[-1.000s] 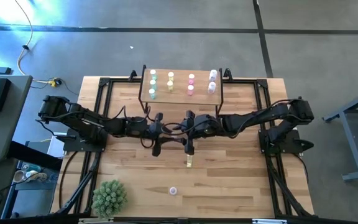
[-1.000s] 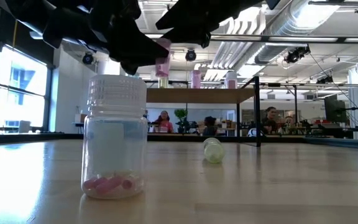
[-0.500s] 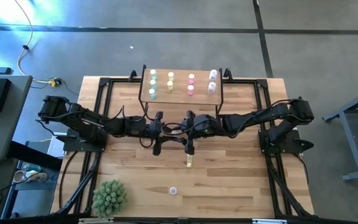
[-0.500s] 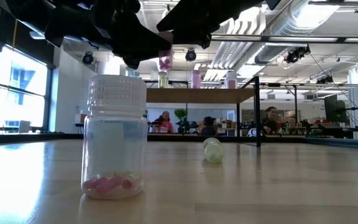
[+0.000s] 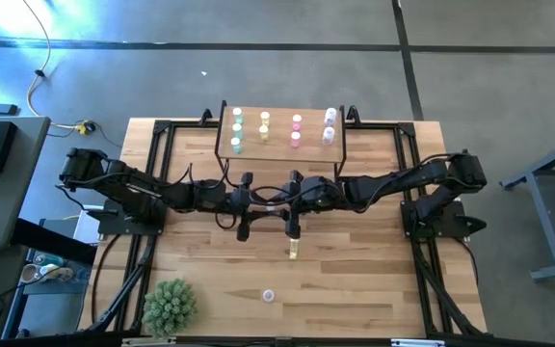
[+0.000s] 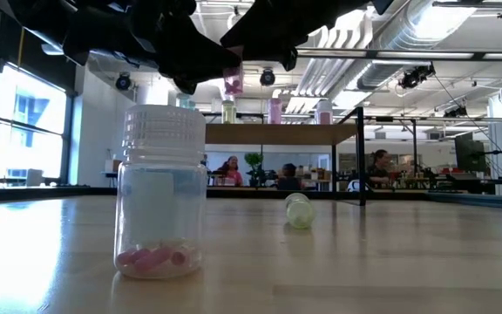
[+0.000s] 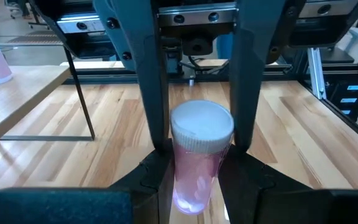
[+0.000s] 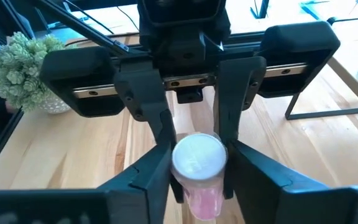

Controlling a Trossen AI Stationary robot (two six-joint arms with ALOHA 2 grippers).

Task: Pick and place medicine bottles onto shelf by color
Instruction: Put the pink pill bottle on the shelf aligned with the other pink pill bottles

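Mid-air handoff looks to be underway at centre frame in the high view, just below the shelf [image 5: 279,146]. The left tool [image 7: 194,169] is clamping the pink bottle [image 7: 199,155] by its body, gripped narrow with the white cap showing just past the tips. The right tool [image 8: 197,169] is facing it head-on and bracketing the same bottle from the opposite side. I can't tell from the frames whether it is actually bearing on the bottle or only sitting around it. In the low view the bottle is hanging upright, well above the tabletop [image 5: 374,260], with both arms dark over it. Key relation: the two tools are opposing each other along one line with the bottle between them, its long axis crossing that line, so both are equally near. My read is that the left should not let go until the right is firmly on, otherwise the bottle drops. The pink pair [image 5: 296,130] on the shelf is sitting in the upper centre, right of the yellow and green columns, a short reach from either arm. A yellow bottle [image 5: 294,253] is lying on its side lower centre on the tabletop, and a clear bottle with pink pills [image 6: 161,192] is standing nearer the bottom edge. Neither is placed yet.
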